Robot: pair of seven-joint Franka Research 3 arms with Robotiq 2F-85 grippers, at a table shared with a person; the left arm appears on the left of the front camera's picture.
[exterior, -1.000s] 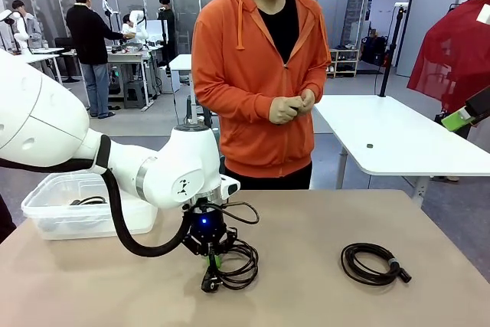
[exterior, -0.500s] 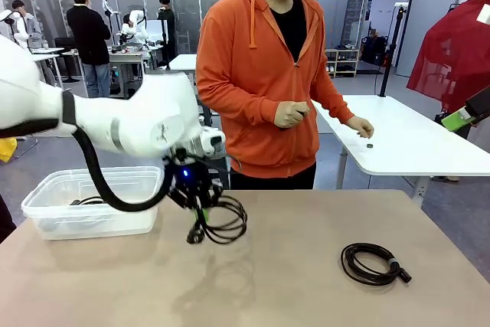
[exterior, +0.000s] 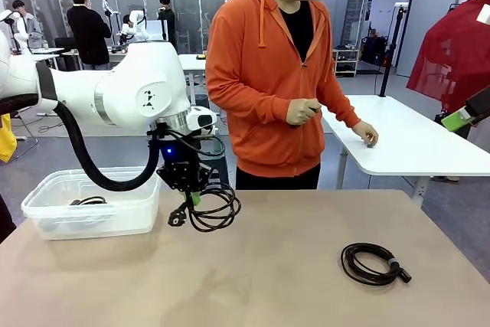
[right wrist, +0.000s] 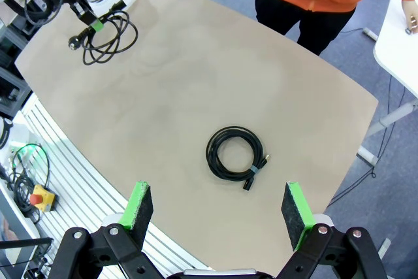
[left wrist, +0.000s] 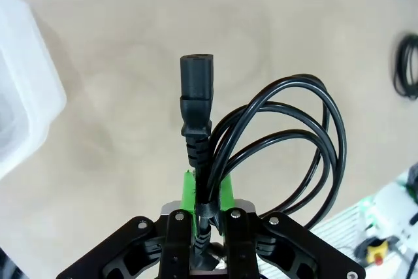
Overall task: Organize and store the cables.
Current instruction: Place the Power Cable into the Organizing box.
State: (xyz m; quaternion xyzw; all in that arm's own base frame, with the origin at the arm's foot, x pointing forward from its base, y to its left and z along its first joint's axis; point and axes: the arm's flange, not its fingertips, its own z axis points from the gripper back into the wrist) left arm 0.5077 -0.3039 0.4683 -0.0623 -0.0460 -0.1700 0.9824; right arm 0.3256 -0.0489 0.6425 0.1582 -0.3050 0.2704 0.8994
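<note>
Black coiled cable [exterior: 213,210] dangles just beneath the left pincer [exterior: 194,198], which clamps it above the table [exterior: 291,273].

A tan surface [exterior: 306,296] with a rounded outline fills the foreground. At its 10 o'clock, near the edge, sits a clear rectangular plastic bin [exterior: 53,223], upright and open at the top. Just beyond the far edge, at 12 o'clock, stands a person in an orange zip hoodie [exterior: 260,89] over a black top. A white table [exterior: 413,147] stands apart at 2 o'clock, with a black pole [exterior: 390,51] behind it. Far off at 10 o'clock, people in dark clothes [exterior: 89,32] stand among other white desks. From the right wrist camera, a yellow box with a red button [right wrist: 40,195] lies on a ribbed metal platform beside the surface.
</note>
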